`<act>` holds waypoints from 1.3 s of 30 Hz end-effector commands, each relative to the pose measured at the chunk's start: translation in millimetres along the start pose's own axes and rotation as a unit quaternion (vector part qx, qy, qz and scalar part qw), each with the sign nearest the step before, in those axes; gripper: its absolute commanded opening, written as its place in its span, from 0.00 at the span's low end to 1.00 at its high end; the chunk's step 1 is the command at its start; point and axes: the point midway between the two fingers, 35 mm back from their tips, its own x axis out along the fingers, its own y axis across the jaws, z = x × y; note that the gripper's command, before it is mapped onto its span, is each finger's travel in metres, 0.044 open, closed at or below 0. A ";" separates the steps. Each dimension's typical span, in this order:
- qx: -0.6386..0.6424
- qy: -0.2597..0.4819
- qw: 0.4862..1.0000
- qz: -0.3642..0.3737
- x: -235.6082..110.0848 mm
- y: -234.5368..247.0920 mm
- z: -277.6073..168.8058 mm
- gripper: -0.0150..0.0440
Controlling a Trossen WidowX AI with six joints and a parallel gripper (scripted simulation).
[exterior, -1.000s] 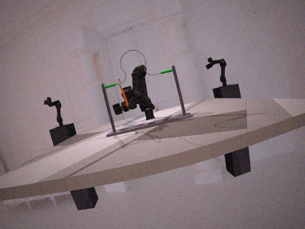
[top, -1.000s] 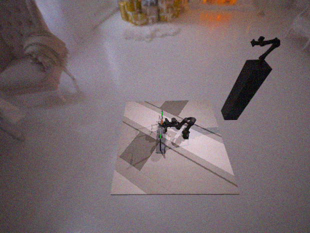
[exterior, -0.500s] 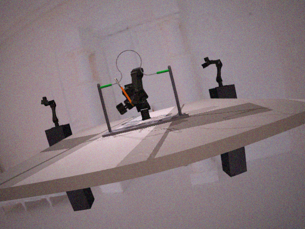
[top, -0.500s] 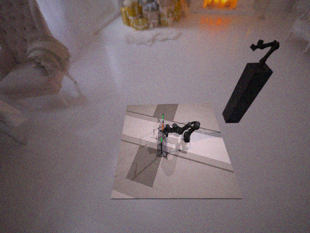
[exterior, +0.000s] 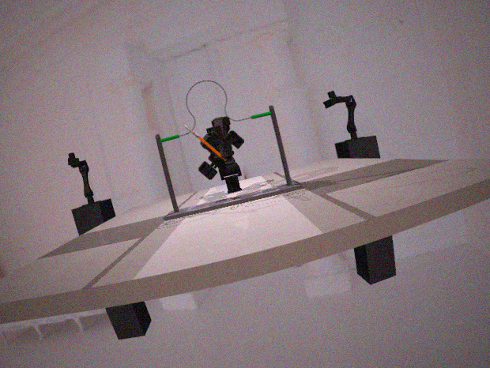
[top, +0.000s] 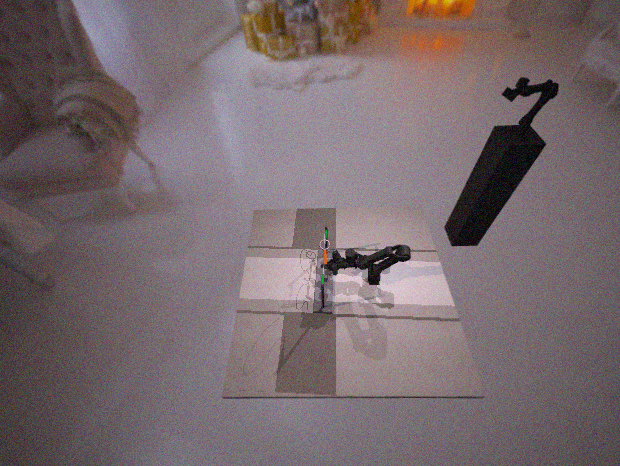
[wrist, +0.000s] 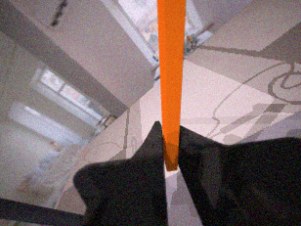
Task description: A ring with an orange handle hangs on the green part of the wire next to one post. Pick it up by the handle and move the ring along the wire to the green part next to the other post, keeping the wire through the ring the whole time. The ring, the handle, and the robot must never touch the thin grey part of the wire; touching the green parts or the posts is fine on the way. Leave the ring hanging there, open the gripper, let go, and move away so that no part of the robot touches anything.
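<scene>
The gripper (wrist: pixel 170 162) is clenching the lower end of the orange handle (wrist: pixel 171 72). Beyond the fingertips, the handle is slanting up to the ring (exterior: pixel 186 127), which is sitting around the wire (exterior: pixel 205 81) just past the green part (exterior: pixel 170 137).

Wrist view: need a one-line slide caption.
Pincer shut on the lower end of the orange handle, which runs straight up out of frame.
</scene>
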 end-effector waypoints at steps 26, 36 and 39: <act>0.254 0.176 0.947 0.088 -54.6 85.5 32.1 0.00; 0.344 0.208 0.906 0.132 -67.8 108.7 54.7 0.00; 0.368 0.206 0.896 0.141 -68.9 114.9 60.9 0.00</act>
